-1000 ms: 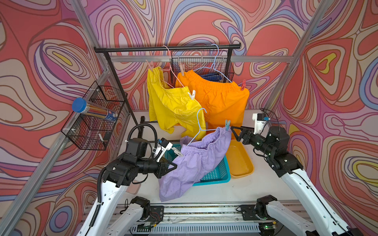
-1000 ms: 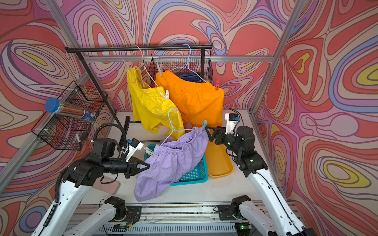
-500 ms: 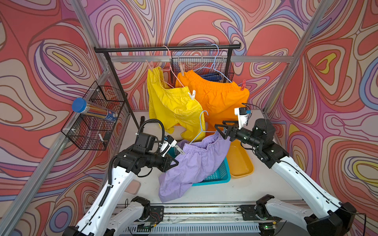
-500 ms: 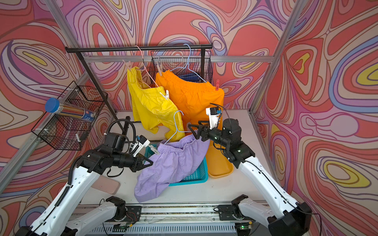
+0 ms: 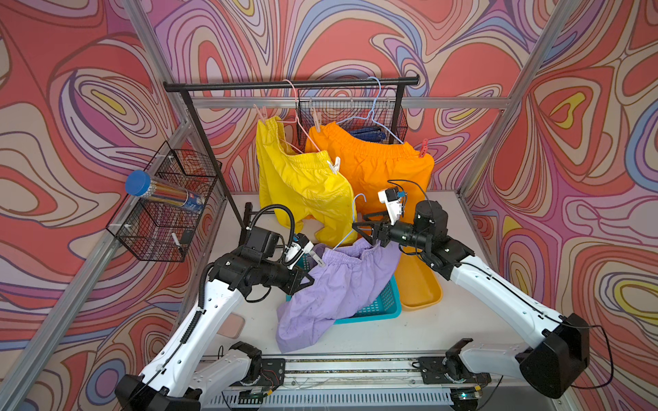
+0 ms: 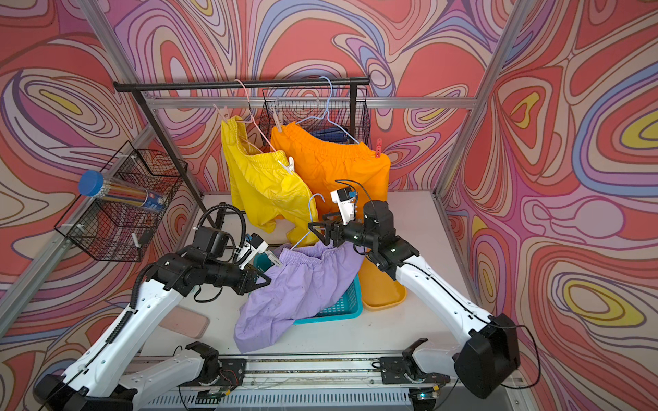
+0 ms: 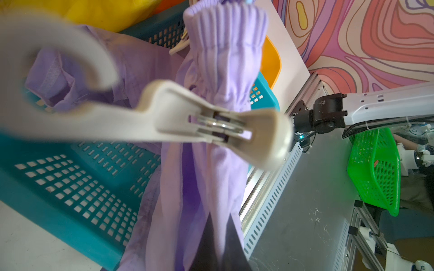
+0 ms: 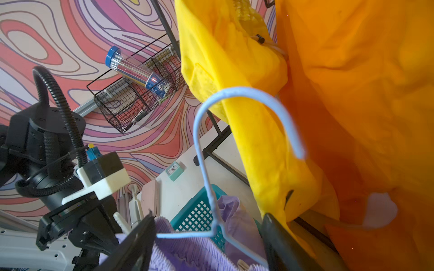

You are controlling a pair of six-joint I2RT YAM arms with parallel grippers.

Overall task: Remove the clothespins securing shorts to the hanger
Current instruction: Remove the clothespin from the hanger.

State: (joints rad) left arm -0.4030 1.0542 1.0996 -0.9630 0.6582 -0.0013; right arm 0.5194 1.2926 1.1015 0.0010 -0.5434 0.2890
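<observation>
Matt lilac cloth shorts (image 5: 338,284); smooth plastic clothespin (image 7: 187,119); glossy perforated plastic basket (image 5: 384,306).

A robot lab cell: aluminium frame (image 5: 445,103), swirl-printed backdrop walls (image 5: 71,106), rail-mounted arms (image 5: 498,284).

We look down from high in front on the whole white bench (image 5: 374,334) in both top views. Our wrist cameras sit close, both catching the lilac fabric shorts (image 7: 223,70) and teal plastic basket (image 7: 70,187).

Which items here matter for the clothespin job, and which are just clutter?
Job: lilac shorts, yellow shorts, orange shorts, loose blue hanger, white clothespin, red clothespin, cream clothespin.
Lying about: teal basket, orange tray, wire basket, pencil tube, small clock, pink pad.
</observation>
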